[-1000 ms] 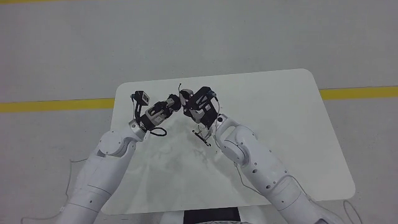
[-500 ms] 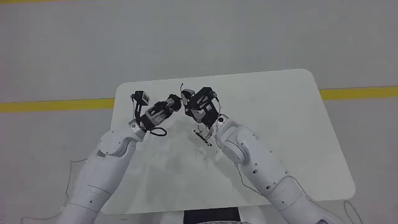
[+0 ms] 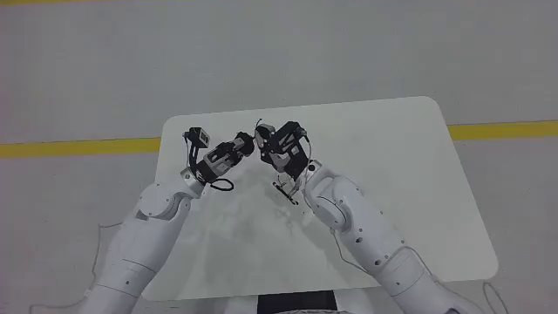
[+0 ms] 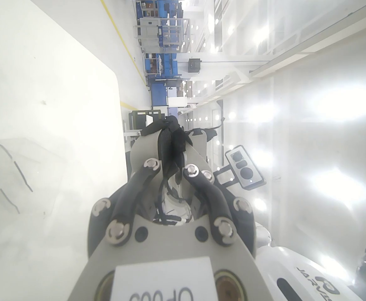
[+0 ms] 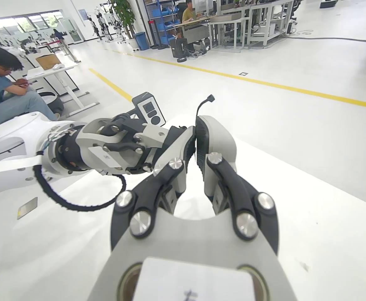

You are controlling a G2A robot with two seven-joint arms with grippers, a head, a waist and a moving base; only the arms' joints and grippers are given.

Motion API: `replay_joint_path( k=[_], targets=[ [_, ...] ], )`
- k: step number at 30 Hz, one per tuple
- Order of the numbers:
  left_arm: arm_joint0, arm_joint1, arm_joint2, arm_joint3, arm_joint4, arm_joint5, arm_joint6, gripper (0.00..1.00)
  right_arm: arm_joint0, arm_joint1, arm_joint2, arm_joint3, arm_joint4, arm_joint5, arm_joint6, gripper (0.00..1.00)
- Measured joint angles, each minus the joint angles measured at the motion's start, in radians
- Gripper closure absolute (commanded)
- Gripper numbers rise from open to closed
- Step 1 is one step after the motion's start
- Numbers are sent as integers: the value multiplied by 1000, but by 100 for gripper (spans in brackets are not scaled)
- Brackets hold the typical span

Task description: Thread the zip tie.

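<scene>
Above the far left part of the white round-cornered table (image 3: 418, 192), my right gripper (image 5: 196, 126) is clamped on the thin black plastic zip tie (image 5: 198, 110). The tie's head curls up past the fingers and the rest is hidden between the pads. My left gripper (image 4: 169, 140) meets it tip to tip, fingers pressed together, though I cannot tell whether the strap sits between them. Its wrist view makes out the spare black ties (image 4: 23, 176) lying on the table as separate strands; from above they read as one dark smudge.

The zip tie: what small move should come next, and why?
Probably open the right pincer and draw it away to the right, leaving the left one with the zip tie. The right pincer is shut on it, its head sticking out above, and the two pincers meet tip to tip.
</scene>
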Motion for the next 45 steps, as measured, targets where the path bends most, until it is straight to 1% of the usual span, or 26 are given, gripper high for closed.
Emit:
replay_joint_path(
  k=[4, 7, 10, 12, 13, 23, 25, 27, 29, 31, 33, 35, 36, 37, 38, 40, 45],
  targets=[
    [0, 0, 0, 0, 0, 0, 0, 100, -14, 7, 23, -25, -16, -9, -17, 0],
    [0, 0, 0, 0, 0, 0, 0, 100, -34, 16, 47, -50, -33, -28, -26, 0],
    [0, 0, 0, 0, 0, 0, 0, 100, -59, 28, 78, -78, -67, -62, -56, 0],
    [0, 0, 0, 0, 0, 0, 0, 100, -76, 37, 98, -93, -108, -97, -97, 0],
    [0, 0, 0, 0, 0, 0, 0, 100, -79, 40, 102, -96, -124, -105, -107, 0],
    [1, 0, 0, 1, -4, 4, 4, 100, -79, 40, 103, -96, -125, -105, -108, 0],
    [2, -3, 2, 1, -39, 37, 28, 100, -75, 44, 104, -97, -155, -104, -104, 0],
    [2, -6, -3, -3, -115, 93, 40, 100, -74, 51, 107, -95, -240, -117, -131, 0],
    [3, -7, -17, -9, -202, 150, 34, 100, -68, 63, 107, -87, -314, -135, -153, 0],
    [8, -8, -29, -14, -273, 195, 22, 100, -54, 78, 89, -79, -314, -139, -155, 0],
    [15, -7, -41, -21, -345, 251, 3, 100, -31, 101, 60, -67, -301, -139, -161, 0],
    [18, -4, -52, -23, -390, 312, -22, 100, -7, 125, 30, -50, -300, -138, -169, 0],
    [19, -3, -57, -22, -396, 333, -27, 100, 3, 135, 18, -43, -300, -138, -174, 0],
    [21, -1, -62, -21, -397, 346, -25, 100, 12, 144, 7, -34, -300, -138, -179, 0],
    [23, 0, -67, -23, -390, 350, -14, 100, 24, 154, -7, -20, -300, -131, -180, 0],
    [24, 1, -70, -27, -369, 339, 2, 100, 37, 164, -23, -6, -301, -111, -166, 0],
    [24, 1, -70, -28, -369, 337, 3, 100, 38, 164, -24, -5, -301, -109, -162, 0]
  ],
)
